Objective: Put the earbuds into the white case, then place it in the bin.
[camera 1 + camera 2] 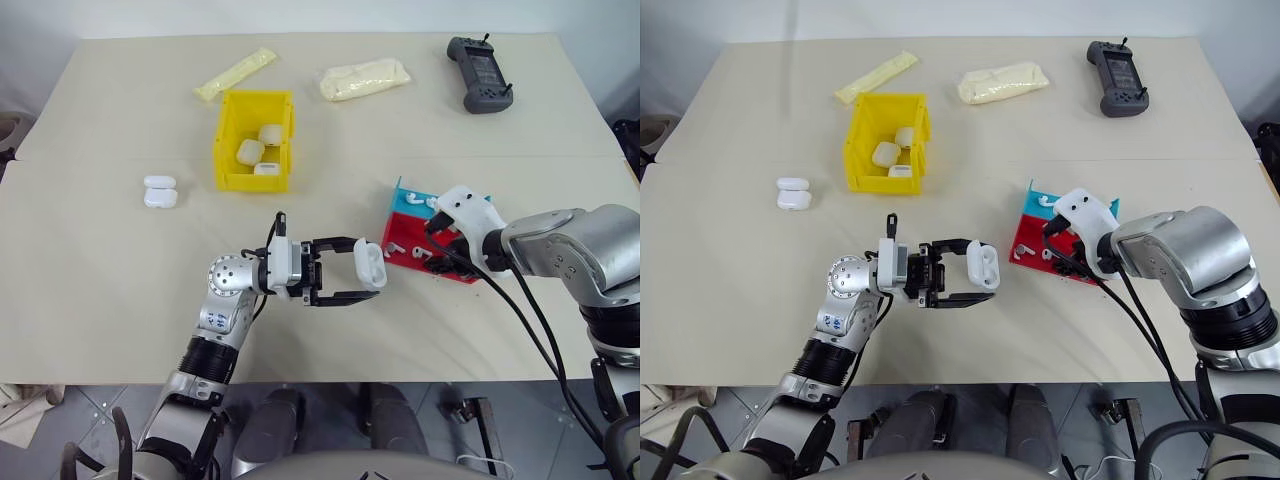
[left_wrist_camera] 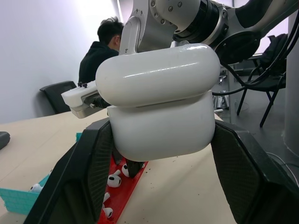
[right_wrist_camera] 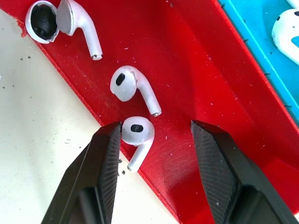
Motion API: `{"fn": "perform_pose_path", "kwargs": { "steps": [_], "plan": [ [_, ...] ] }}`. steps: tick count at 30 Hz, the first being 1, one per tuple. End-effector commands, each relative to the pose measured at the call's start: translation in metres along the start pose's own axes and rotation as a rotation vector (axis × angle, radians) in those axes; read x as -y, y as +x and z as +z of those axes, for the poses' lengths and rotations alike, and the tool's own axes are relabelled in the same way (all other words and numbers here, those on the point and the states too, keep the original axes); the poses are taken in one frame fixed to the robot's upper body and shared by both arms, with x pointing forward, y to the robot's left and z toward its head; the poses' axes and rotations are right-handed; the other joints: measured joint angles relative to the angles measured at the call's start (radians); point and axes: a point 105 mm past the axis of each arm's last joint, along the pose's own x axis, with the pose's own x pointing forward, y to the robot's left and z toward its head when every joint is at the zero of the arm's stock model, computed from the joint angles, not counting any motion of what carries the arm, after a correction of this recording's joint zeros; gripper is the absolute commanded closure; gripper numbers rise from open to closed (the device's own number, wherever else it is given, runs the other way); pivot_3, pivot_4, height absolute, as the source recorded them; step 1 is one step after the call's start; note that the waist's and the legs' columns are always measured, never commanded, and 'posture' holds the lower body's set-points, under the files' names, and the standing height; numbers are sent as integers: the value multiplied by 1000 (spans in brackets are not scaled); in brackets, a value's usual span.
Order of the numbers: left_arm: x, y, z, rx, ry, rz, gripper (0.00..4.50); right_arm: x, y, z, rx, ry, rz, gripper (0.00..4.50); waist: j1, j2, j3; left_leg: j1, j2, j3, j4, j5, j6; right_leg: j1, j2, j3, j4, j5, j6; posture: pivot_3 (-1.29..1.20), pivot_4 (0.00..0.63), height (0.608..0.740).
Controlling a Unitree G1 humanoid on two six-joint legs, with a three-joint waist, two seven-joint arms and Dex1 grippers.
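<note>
My left gripper point(image 1: 364, 268) is shut on the white case point(image 1: 370, 264), held sideways above the table just left of the tray; in the left wrist view the case point(image 2: 159, 107) sits between both fingers, its lid wide open. My right gripper point(image 3: 156, 126) points down into the red part of the red and blue tray point(image 1: 400, 243). Its jaws stand apart around one of the earbuds point(image 3: 137, 133), which lies against one finger point(image 3: 105, 158). Three more earbuds point(image 3: 133, 86) lie beside it. The yellow bin point(image 1: 228, 140) stands behind, holding three white cases.
One open white case lies left of the bin. Cream pouches point(image 1: 235, 73) point(image 1: 364, 78) and a black controller point(image 1: 480, 73) lie at the table's far side. A person point(image 2: 100, 51) sits beyond the table. Black cables trail from my right wrist.
</note>
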Motion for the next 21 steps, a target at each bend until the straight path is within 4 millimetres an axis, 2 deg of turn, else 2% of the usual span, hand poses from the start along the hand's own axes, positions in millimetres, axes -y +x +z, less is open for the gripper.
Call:
{"fn": "perform_pose_path", "kwargs": {
  "steps": [1, 3, 5, 13, 17, 21],
  "plan": [
    [-1, 3, 9, 22, 38, 0, 1513, -2, 2, -4, -19, -14, -6, 2095, 0, 0, 0, 0, 0, 0, 0, 0, 0, 0, 0, 0, 0, 0, 0, 0, 150, 740],
    [-1, 3, 9, 22, 38, -1, 1513, -3, 3, -4, -18, -15, -4, 2095, 0, 0, 0, 0, 0, 0, 0, 0, 0, 0, 0, 0, 0, 0, 0, 0, 150, 740],
    [-2, 3, 9, 21, 40, -1, 1513, -4, 3, -4, -18, -17, -2, 2661, 0, 0, 0, 0, 0, 0, 0, 0, 0, 0, 0, 0, 0, 0, 0, 0, 150, 740],
    [-2, 2, 9, 16, 42, -2, 1513, -7, 4, -5, -22, -34, 4, 2661, 0, 0, 0, 0, 0, 0, 0, 0, 0, 0, 0, 0, 0, 0, 0, 0, 150, 740],
    [-1, 1, 9, 15, 42, -6, 1513, -9, 5, -5, -20, -37, 11, 3509, 0, 0, 0, 0, 0, 0, 0, 0, 0, 0, 0, 0, 0, 0, 0, 0, 150, 740],
    [-1, 1, 9, 13, 42, -8, 1513, -10, 5, -5, -17, -35, 10, 3509, 0, 0, 0, 0, 0, 0, 0, 0, 0, 0, 0, 0, -1, 0, 0, 0, 150, 740]
  ]
}}
